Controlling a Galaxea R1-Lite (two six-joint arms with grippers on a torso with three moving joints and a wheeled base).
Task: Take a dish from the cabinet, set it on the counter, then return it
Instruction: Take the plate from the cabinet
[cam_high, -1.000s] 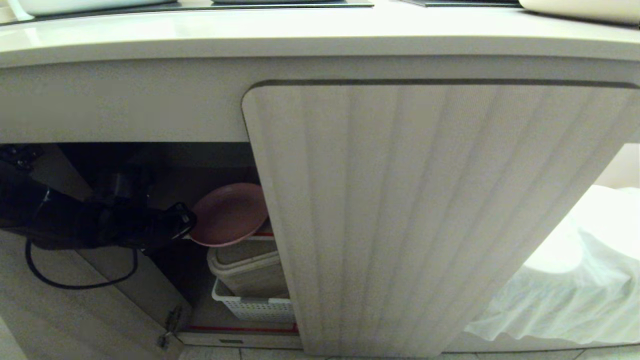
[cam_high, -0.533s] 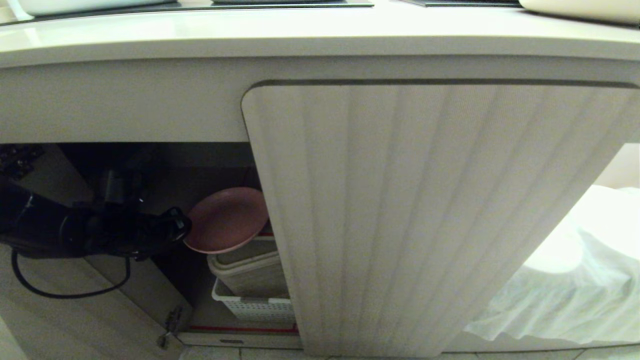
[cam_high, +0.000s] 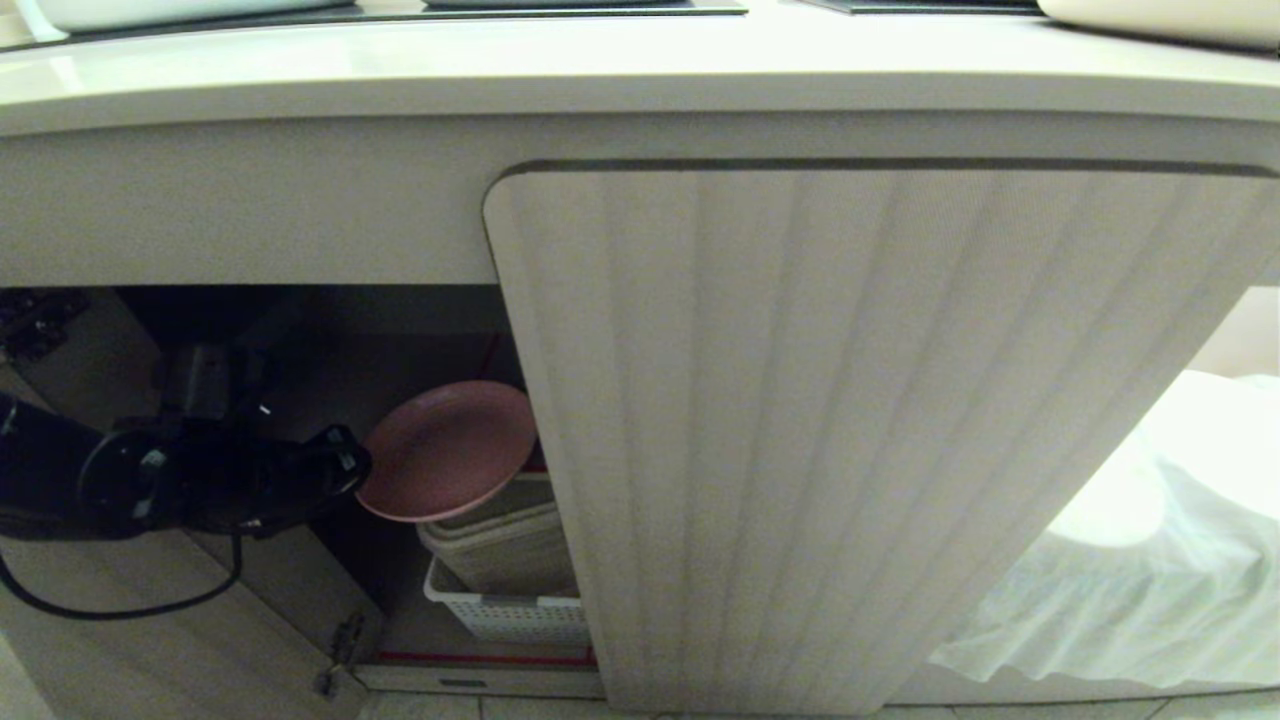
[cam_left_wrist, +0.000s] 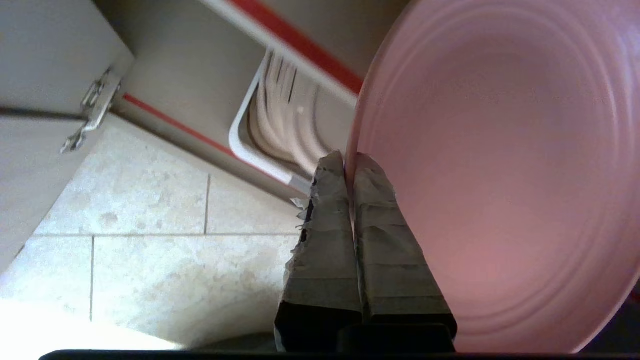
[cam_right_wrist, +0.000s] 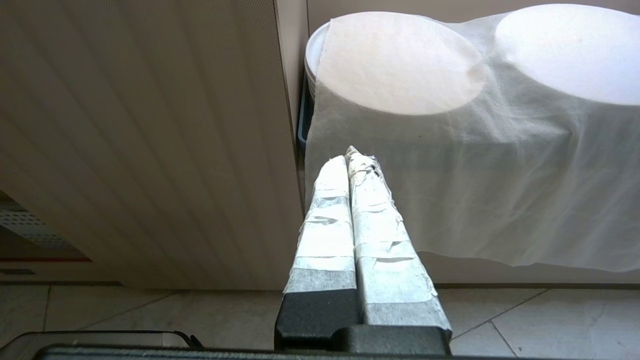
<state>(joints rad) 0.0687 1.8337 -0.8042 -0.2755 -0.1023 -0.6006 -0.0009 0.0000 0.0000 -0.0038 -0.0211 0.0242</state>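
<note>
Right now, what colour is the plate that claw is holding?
Matte pink; the dish shows best in the left wrist view, pinched by the left claw.

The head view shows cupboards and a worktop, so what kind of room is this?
Most likely a kitchen. A cream counter with black inset panels runs over a low cabinet with fluted doors, and the left claw grips a pink dish in the open cabinet bay.
</note>
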